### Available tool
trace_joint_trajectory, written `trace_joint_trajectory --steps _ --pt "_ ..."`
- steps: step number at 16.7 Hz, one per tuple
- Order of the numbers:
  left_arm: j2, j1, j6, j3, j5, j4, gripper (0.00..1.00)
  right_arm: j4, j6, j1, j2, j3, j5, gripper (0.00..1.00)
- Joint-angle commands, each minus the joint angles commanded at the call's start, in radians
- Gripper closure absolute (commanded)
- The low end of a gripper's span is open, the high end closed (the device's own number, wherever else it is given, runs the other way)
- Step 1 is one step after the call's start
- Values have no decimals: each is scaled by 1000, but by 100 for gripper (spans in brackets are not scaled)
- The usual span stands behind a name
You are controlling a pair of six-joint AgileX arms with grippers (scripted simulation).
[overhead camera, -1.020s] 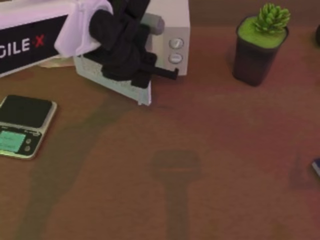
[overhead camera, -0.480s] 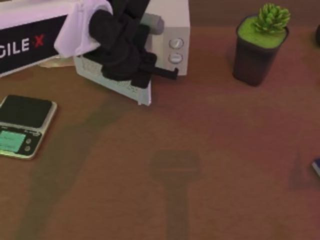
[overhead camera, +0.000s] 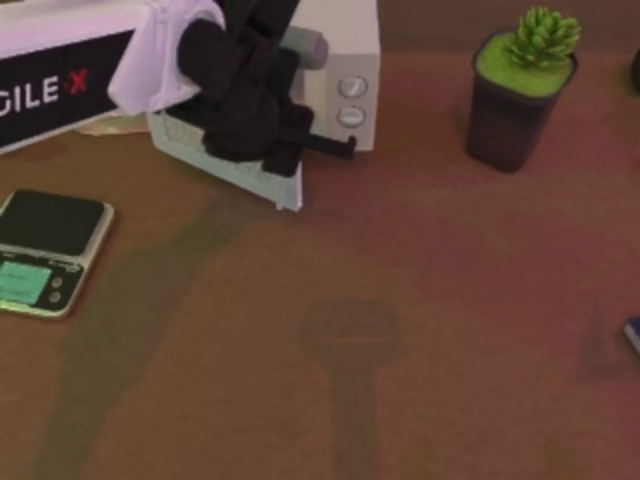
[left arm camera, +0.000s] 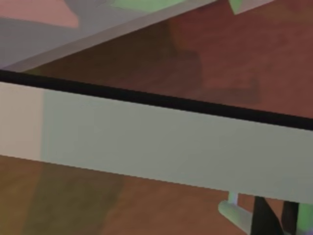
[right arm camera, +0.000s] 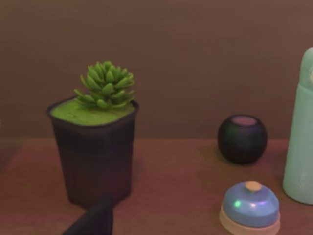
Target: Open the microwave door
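Observation:
The white microwave [overhead camera: 345, 40] stands at the table's back, with its two knobs [overhead camera: 351, 101] facing the front. The microwave door [overhead camera: 225, 165] is swung out at an angle, and its free edge [overhead camera: 290, 190] points toward the table's middle. My left gripper [overhead camera: 300, 150] sits over that free edge, shut on the door's pale handle [left arm camera: 237, 215]. The door's edge [left arm camera: 171, 137] fills the left wrist view as a white band. My right gripper [right arm camera: 93, 220] is out of the top view, parked low at the right.
A potted succulent [overhead camera: 520, 90] stands at the back right. A kitchen scale [overhead camera: 45, 250] lies at the left edge. In the right wrist view a blue bell [right arm camera: 250, 205], a black ball-shaped speaker [right arm camera: 242, 138] and a mint bottle [right arm camera: 301, 132] stand to the right of the plant.

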Motion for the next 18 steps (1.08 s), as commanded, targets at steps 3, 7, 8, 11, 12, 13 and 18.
trace_joint_trajectory --steps 3,7,8,11,12,13,18 --pt "-20 10 32 -23 16 7 100 0 0 0 0 0 0 0" --pt "-68 40 122 -88 63 23 100 0 0 0 0 0 0 0" --pt "-77 44 135 -96 70 27 100 0 0 0 0 0 0 0" --pt "-80 45 140 -99 72 29 100 0 0 0 0 0 0 0" --pt "-80 45 140 -99 72 29 100 0 0 0 0 0 0 0" --pt "-80 45 140 -99 72 29 100 0 0 0 0 0 0 0" --pt "-80 45 140 -99 72 29 100 0 0 0 0 0 0 0"
